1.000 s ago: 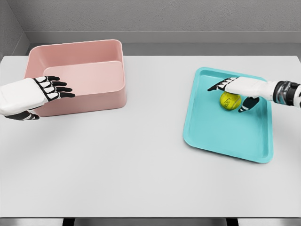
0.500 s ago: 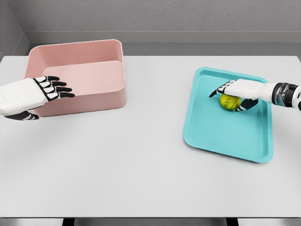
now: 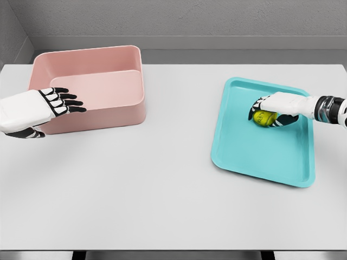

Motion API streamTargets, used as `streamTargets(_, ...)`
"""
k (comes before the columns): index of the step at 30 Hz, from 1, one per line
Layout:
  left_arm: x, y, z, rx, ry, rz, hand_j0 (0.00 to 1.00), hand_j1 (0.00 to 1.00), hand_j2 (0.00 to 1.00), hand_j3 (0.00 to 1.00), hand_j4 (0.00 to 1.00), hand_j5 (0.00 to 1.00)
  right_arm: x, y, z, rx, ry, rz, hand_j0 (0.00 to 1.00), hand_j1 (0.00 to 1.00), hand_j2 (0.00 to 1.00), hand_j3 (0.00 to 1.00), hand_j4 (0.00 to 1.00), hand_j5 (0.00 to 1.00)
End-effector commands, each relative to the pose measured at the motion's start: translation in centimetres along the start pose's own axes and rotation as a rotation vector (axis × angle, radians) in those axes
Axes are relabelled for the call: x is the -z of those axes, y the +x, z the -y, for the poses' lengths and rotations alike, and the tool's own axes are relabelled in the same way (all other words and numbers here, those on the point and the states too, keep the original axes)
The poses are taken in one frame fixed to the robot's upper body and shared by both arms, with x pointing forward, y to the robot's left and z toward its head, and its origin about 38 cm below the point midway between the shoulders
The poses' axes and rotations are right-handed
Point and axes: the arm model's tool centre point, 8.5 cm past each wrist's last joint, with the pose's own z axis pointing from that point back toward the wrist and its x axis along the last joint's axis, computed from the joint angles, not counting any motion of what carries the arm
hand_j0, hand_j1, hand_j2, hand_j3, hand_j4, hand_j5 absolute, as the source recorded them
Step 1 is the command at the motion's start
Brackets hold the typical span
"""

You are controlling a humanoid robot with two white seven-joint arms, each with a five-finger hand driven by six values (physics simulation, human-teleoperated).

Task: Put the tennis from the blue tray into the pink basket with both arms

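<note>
A yellow-green tennis ball (image 3: pixel 264 117) lies in the upper part of the blue tray (image 3: pixel 255 154) on the right. My right hand (image 3: pixel 269 111) comes in from the right edge and its fingers are curled over and around the ball, which rests on the tray. The pink basket (image 3: pixel 97 89) stands at the far left of the table. My left hand (image 3: pixel 51 105) hovers at the basket's front left corner, fingers spread and pointing right, holding nothing.
The white table (image 3: pixel 162 189) spreads between basket and tray. A grey wall runs behind the table's back edge.
The right hand has lowered onto the ball and its fingers have curled from spread above it to wrapped around it. The left hand has stayed still.
</note>
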Motion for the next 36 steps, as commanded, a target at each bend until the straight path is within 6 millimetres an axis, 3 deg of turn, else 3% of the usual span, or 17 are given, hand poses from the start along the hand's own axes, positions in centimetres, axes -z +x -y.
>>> streamTargets(1, -0.1, 0.0, -0.1, -0.004, 0.003, -0.001, 1.00, 1.00, 1.00, 1.00, 1.00, 1.00, -0.2, -0.1, 0.2, 0.006, -0.011, -0.002, 0.55, 0.55, 0.55, 0.55, 0.55, 0.55)
streamTargets(8, 0.0, 0.0, -0.1, -0.004, 0.004, 0.001, 1.00, 1.00, 1.00, 1.00, 1.00, 1.00, -0.4, 0.4, 1.4, -0.012, -0.037, 0.014, 0.50, 0.50, 0.50, 0.50, 0.50, 0.50)
streamTargets(15, 0.1, 0.2, -0.1, -0.002, 0.006, 0.008, 1.00, 1.00, 1.00, 1.00, 1.00, 1.00, -2.3, 0.8, 4.1, -0.060, -0.110, 0.012, 0.46, 0.46, 0.46, 0.46, 0.46, 0.46)
streamTargets(22, 0.1, 0.3, -0.1, -0.004, 0.005, 0.010, 1.00, 1.00, 1.00, 1.00, 1.00, 1.00, -1.9, 5.1, 6.2, -0.176, -0.146, 0.113, 0.46, 0.46, 0.46, 0.46, 0.46, 0.46)
streamTargets(31, 0.1, 0.3, -0.1, -0.004, 0.005, 0.010, 1.00, 1.00, 1.00, 1.00, 1.00, 1.00, -1.7, 9.5, 6.4, -0.267, -0.162, 0.211, 0.43, 0.43, 0.43, 0.43, 0.43, 0.43)
streamTargets(36, 0.1, 0.4, 0.1, -0.005, 0.002, 0.010, 1.00, 1.00, 1.00, 1.00, 1.00, 1.00, -0.6, 12.2, 6.1, -0.309, -0.150, 0.279, 0.43, 0.43, 0.43, 0.43, 0.43, 0.43)
